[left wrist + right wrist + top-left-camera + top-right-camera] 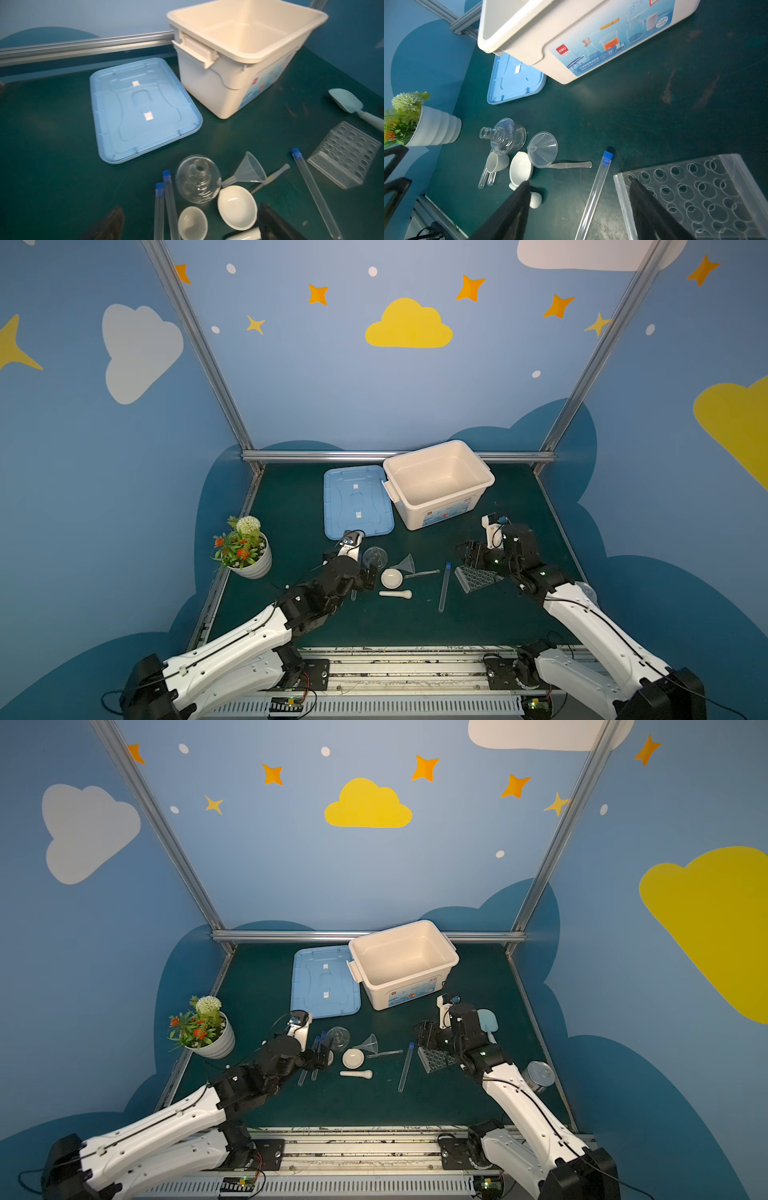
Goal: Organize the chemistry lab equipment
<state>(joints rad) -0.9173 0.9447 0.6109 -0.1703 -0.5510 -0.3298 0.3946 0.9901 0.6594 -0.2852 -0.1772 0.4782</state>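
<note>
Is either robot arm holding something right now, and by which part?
Nothing is held. The left gripper has its jaws open above the small cup; the right gripper has its jaws open by the rack.

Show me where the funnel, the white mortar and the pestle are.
funnel [407, 563]: in a top view, on its clear cone.
white mortar [391, 578]: in a top view, inside its bowl.
pestle [395, 594]: in a top view, on the middle of its shaft.

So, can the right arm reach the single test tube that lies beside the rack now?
Probably yes. The right hand hangs open over the test tube, which lies flat with nothing on it. Only the rack sits close, so one finger might bump it.
</note>
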